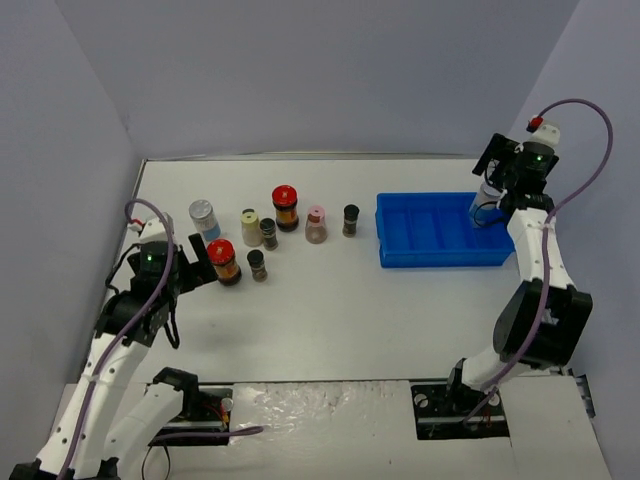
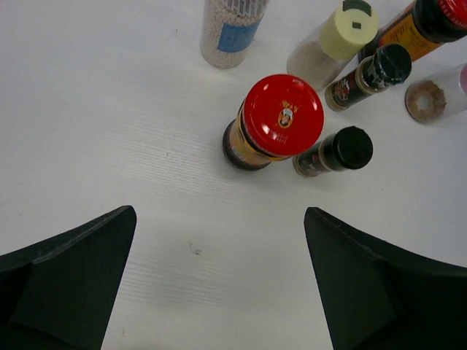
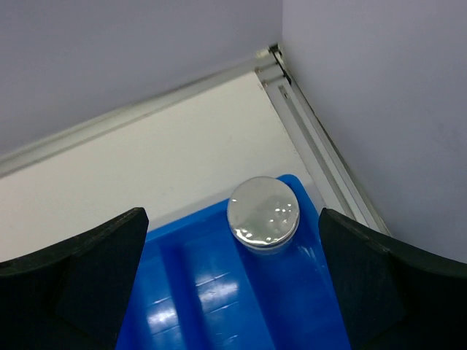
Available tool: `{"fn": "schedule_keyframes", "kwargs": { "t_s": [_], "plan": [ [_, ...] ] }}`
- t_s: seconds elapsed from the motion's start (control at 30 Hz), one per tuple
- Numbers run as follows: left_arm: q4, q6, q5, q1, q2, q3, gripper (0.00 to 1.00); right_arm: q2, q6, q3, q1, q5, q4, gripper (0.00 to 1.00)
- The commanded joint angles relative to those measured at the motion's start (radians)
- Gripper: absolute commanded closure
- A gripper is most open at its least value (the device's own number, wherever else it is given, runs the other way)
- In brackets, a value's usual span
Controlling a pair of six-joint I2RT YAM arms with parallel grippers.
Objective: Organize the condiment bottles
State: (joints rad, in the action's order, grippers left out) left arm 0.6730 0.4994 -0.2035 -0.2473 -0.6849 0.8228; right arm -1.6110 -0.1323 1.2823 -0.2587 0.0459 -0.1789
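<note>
Step in hand, as judged: stocking of blue tray [image 1: 440,262] at the right, with a pickup lined up at the left. Silver-lidded jar [image 3: 263,214]: upright in the tray's far right corner compartment, below the spread fingers of right gripper [image 1: 492,188]; jaws wide, gripping nothing. Left gripper [image 2: 220,213]: jaws parted, empty, aimed at near red-lidded jar [image 2: 273,120], short of it. Next move, probably: advance and lower around that jar, close on the body below the lid, carry across to a free compartment. In the way: tiny black-capped jar [image 2: 336,151] just beside the red-lidded one on its right, a second tiny jar [image 2: 370,75] behind; finger room tight on that side. Also on table [image 1: 330,310], in a loose group reaching close to the tray: blue-labelled jar [image 1: 204,218], cream jar [image 1: 250,226], far red-lidded jar [image 1: 286,207], pink-capped jar [image 1: 316,224], third tiny jar [image 1: 351,220].
</note>
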Motion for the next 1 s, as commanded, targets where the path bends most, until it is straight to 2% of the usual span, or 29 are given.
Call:
{"fn": "schedule_keyframes", "kwargs": {
  "t_s": [0.0, 0.23, 0.5, 0.73, 0.97],
  "plan": [
    [-0.136, 0.053, -0.016, 0.017, -0.181, 0.159, 0.03, 0.202, -0.107, -0.006, 0.041, 0.006, -0.008, 0.0],
    [-0.198, -0.049, 0.042, 0.121, -0.521, 0.4, 0.03, 0.324, -0.121, -0.074, 0.204, 0.007, 0.027, 0.0],
    [-0.179, -0.099, 0.043, 0.177, -0.859, 0.657, 0.03, 0.407, -0.131, -0.137, 0.253, 0.035, 0.035, 0.0],
    [-0.102, -0.104, 0.041, 0.193, -1.034, 0.815, 0.03, 0.446, -0.116, -0.168, 0.297, 0.033, 0.044, 0.0],
    [-0.069, -0.074, 0.053, 0.192, -1.097, 0.805, 0.04, 0.47, -0.1, -0.184, 0.322, 0.032, 0.051, 0.0]
  ]
}}
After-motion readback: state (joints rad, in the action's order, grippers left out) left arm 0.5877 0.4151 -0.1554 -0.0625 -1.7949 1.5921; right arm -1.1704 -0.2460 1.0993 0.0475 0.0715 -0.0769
